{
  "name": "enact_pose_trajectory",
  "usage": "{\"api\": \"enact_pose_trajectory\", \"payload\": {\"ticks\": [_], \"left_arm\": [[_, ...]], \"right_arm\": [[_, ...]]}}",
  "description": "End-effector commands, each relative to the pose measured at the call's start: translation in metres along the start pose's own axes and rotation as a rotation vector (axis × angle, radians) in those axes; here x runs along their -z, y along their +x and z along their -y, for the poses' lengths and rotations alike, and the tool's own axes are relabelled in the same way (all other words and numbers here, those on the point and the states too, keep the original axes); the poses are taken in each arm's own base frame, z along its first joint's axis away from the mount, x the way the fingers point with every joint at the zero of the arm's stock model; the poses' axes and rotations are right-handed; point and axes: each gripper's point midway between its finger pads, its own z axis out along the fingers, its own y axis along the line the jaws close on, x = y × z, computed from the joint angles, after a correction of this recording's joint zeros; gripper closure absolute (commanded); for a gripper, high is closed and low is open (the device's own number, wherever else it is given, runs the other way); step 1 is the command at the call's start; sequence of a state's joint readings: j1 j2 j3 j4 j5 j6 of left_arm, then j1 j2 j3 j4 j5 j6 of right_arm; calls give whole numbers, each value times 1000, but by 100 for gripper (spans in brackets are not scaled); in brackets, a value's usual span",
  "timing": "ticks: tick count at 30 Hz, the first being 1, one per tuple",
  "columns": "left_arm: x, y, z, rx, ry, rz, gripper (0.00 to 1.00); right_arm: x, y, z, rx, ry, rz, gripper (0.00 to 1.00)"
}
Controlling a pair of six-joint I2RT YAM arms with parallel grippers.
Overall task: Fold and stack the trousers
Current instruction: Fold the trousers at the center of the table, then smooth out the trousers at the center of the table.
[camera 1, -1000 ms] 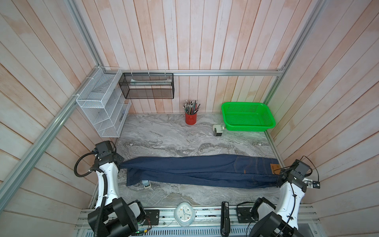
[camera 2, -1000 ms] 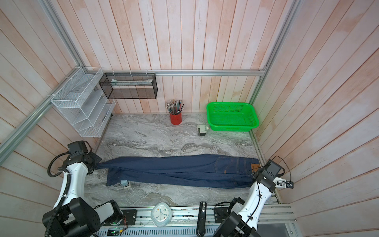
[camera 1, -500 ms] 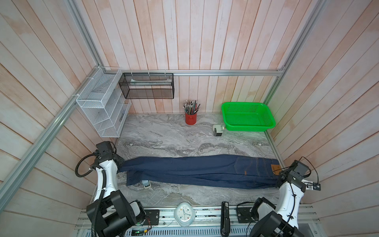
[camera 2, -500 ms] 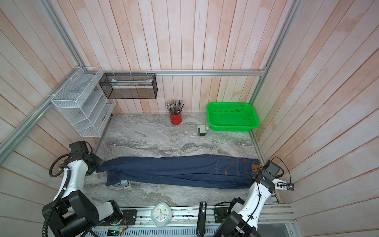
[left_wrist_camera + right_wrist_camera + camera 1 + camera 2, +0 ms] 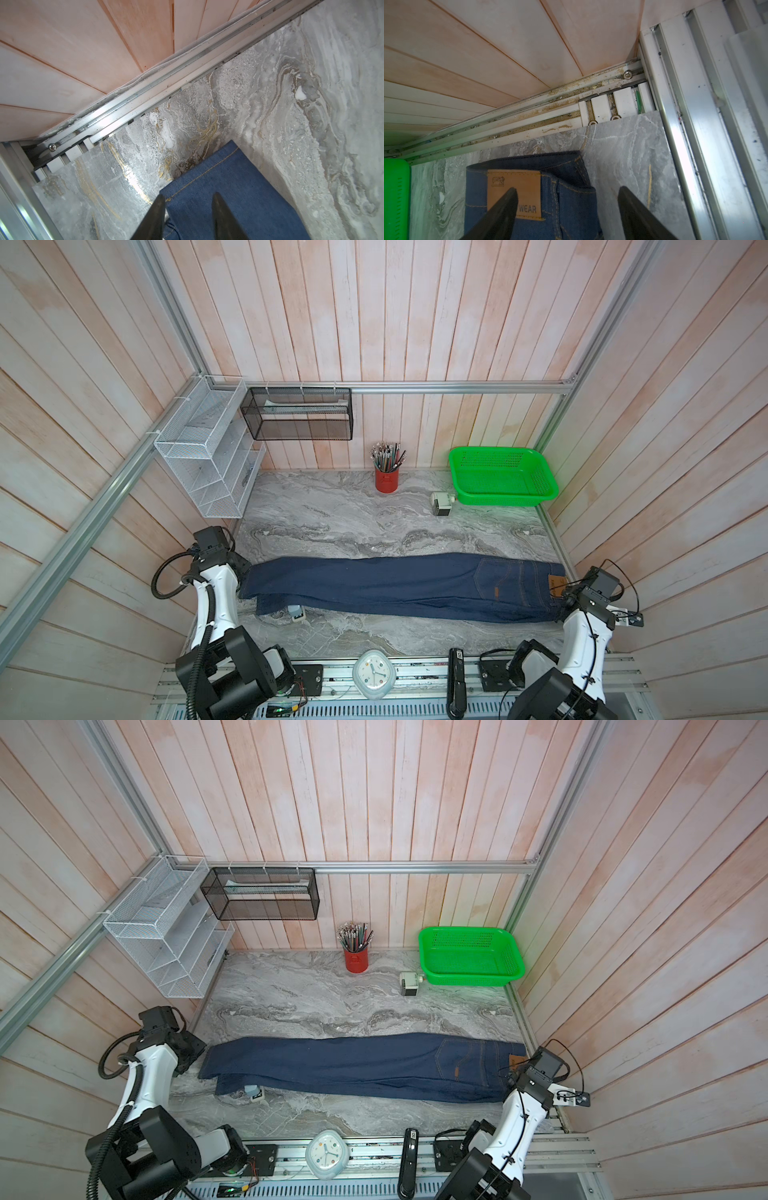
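The trousers [image 5: 395, 585], dark navy jeans folded lengthwise, lie flat across the front of the marble table [image 5: 332, 514] in both top views, also [image 5: 353, 1065]. Their hem end points left and the waistband right. My left gripper [image 5: 188, 196] is open just above the hem corner [image 5: 228, 187], with nothing pinched between its fingers. It sits at the trousers' left end [image 5: 245, 572]. My right gripper [image 5: 568, 189] is open wide over the waistband, beside the tan leather patch [image 5: 512, 178]. It is at the trousers' right end [image 5: 565, 597].
A green basket [image 5: 503, 499], a red pencil cup [image 5: 386, 483] and a small white device [image 5: 441, 504] stand at the back. A small grey object [image 5: 297, 612] pokes out under the trousers' front edge. Wire racks [image 5: 208, 464] hang on the left wall. A clock [image 5: 374, 672] lies on the front rail.
Both grippers have opened at the trousers' two ends and let the denim go. The trousers lie flat where they were. The left arm has shifted slightly.
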State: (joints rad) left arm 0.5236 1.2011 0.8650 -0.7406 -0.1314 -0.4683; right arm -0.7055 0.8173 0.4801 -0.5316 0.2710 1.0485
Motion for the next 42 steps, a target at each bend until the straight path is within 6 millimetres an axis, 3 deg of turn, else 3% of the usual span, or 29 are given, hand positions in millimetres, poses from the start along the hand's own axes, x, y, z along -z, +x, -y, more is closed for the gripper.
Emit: {"api": "enact_pose_trajectory", "payload": {"ticks": [1,6,9,11,13,15,17,19,23,26,30,34,39,42], "left_arm": [[15,-9,7,14,61,48,57],[52,-21,38,15,237,95,54],[84,-23,63,-31,338,114,57],[105,-10,92,-81,463,79,66],[118,14,120,-140,565,10,76],[128,46,146,-219,627,-63,82],[132,86,168,-298,668,-146,88],[132,124,184,-363,687,-225,92],[125,194,204,-450,699,-363,99],[117,234,212,-486,690,-439,100],[100,273,218,-511,660,-516,100],[81,300,217,-520,629,-561,100],[58,324,197,-524,562,-621,100],[47,332,179,-527,522,-642,100]], "right_arm": [[18,-8,-25,9,-64,-1,20],[62,-1,-81,49,-243,-117,18],[93,25,-110,87,-363,-225,19],[114,57,-126,136,-466,-344,30],[132,93,-135,164,-578,-456,46],[150,133,-138,210,-677,-581,75],[160,177,-126,302,-675,-707,92],[171,215,-114,409,-675,-791,99],[190,277,-85,580,-657,-914,100],[187,304,-66,654,-614,-964,100],[171,322,-41,718,-545,-991,100],[158,327,-18,757,-486,-1000,100],[150,320,19,817,-400,-1003,100],[137,310,51,838,-325,-1014,100]]}}
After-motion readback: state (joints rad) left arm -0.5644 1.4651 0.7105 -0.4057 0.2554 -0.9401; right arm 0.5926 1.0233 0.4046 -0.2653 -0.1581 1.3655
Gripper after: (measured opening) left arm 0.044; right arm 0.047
